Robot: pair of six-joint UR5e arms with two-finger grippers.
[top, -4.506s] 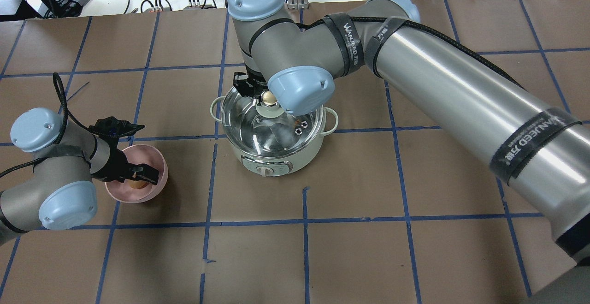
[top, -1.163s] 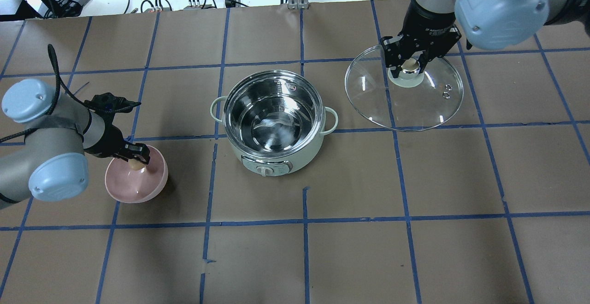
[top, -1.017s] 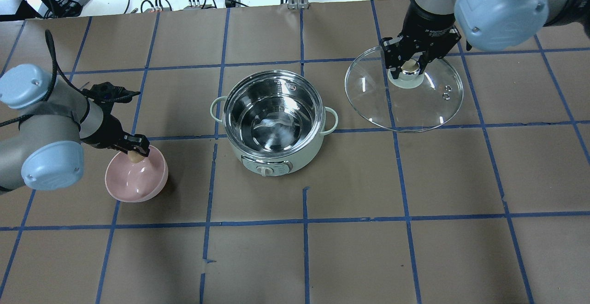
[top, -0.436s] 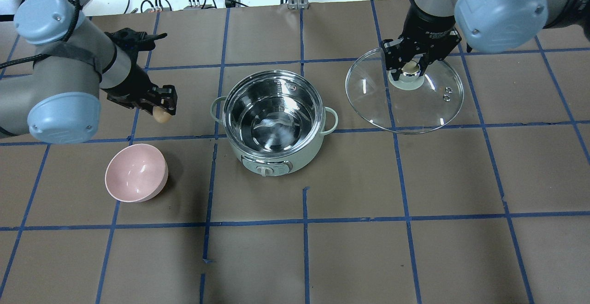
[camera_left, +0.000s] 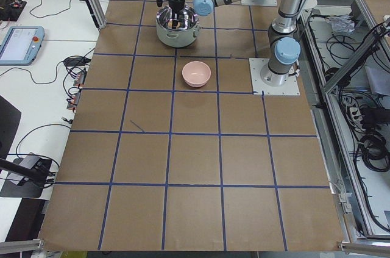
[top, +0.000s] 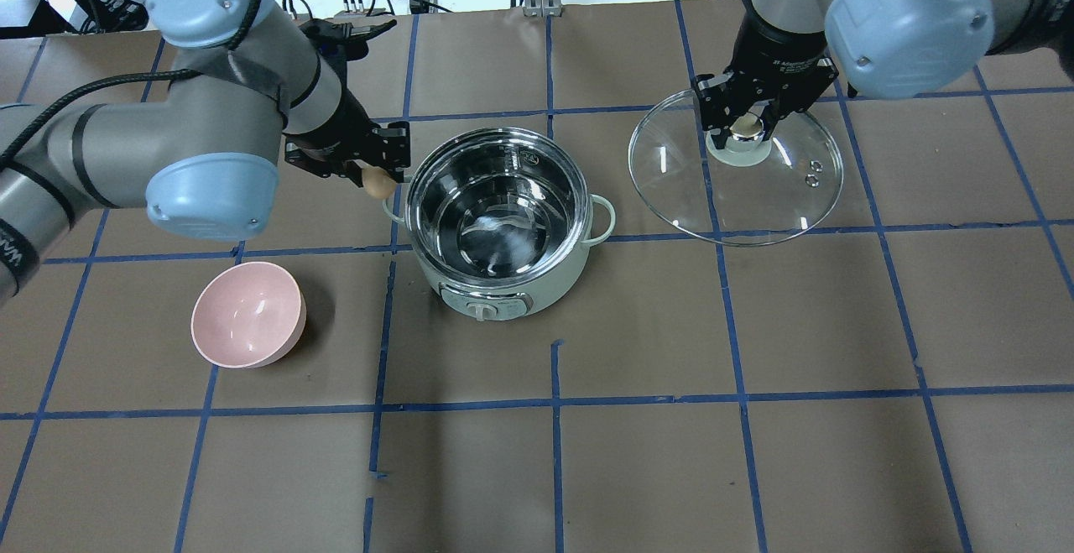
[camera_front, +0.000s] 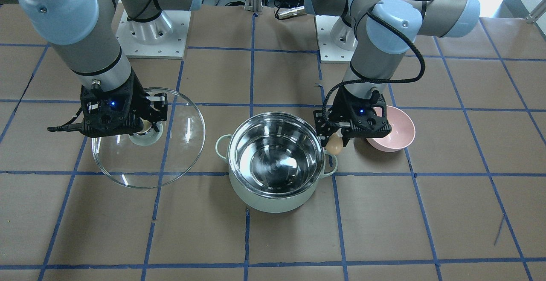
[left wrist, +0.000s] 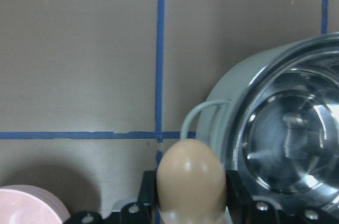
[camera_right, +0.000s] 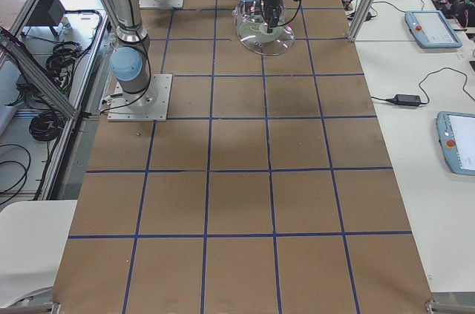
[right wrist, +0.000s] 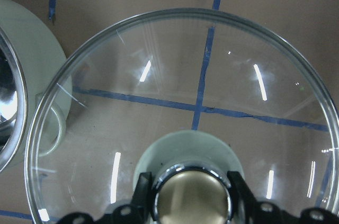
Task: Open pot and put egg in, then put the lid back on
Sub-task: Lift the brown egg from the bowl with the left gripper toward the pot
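1. Done so far: the lid [top: 755, 192] was off the pot [top: 554, 289]. The pot stood open and empty, with only shiny steel showing inside.
2. The right gripper [top: 743, 122] was clamped on the lid's knob and held the lid well to the side of the pot, over the table [top: 638, 452]. The lid's rim was well clear of the table.
3. The egg [top: 377, 185] was out of the pink bowl [top: 252, 318] and pinched in the left gripper [top: 369, 174], tip poking out below the fingers.
4. Egg vs pot: just outside the rim, by the loop handle on the robot's left side, not yet over the opening. The left wrist view showed the handle right behind the egg and the steel inside off to one side.
5. Left to do, as I judged it: carry the egg the last bit over the opening, lower it, let go, pull that arm clear, then bring the lid across and seat it on the rim.
6. Roughly halfway — opening done, the egg not yet in the pot, the lid not yet back on.
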